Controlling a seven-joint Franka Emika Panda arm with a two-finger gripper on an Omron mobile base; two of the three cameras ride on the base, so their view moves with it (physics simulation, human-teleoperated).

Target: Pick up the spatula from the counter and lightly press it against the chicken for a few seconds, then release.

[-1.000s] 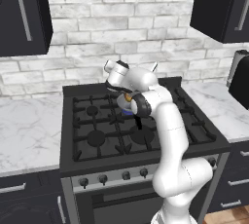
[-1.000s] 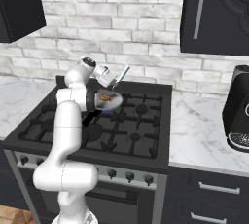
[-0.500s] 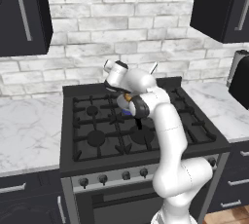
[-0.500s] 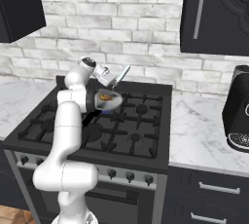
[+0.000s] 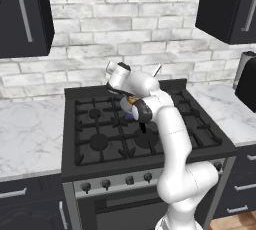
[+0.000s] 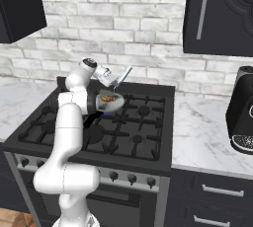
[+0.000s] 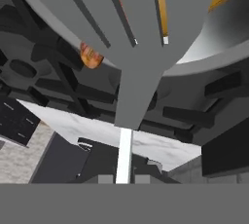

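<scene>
- Watching from the side, I saw the gripper (image 6: 111, 82) clenched on the spatula (image 7: 136, 18), low over the pan (image 7: 214, 47) on the stove (image 6: 143, 137) and well off the counter (image 6: 197, 122).
- From the hand view, the slotted blade lay across the pan's rim, with the chicken (image 7: 90, 55) showing orange beneath it. Whether blade and meat touched, I could not tell.
- My main worry was force. Too hard a push might tip the pan on its grate or skid it across the burners, since it seemed to sit on bars alone.
- A blade landing on the rim instead of the meat would press nothing, and it could lever the pan up.
- The handle looked thin in the grasp, so a sideways load might twist it between the fingers.
- Letting go there could drop the spatula into the pan, or off its edge onto the stove, if the blade was not lying flat first.
</scene>
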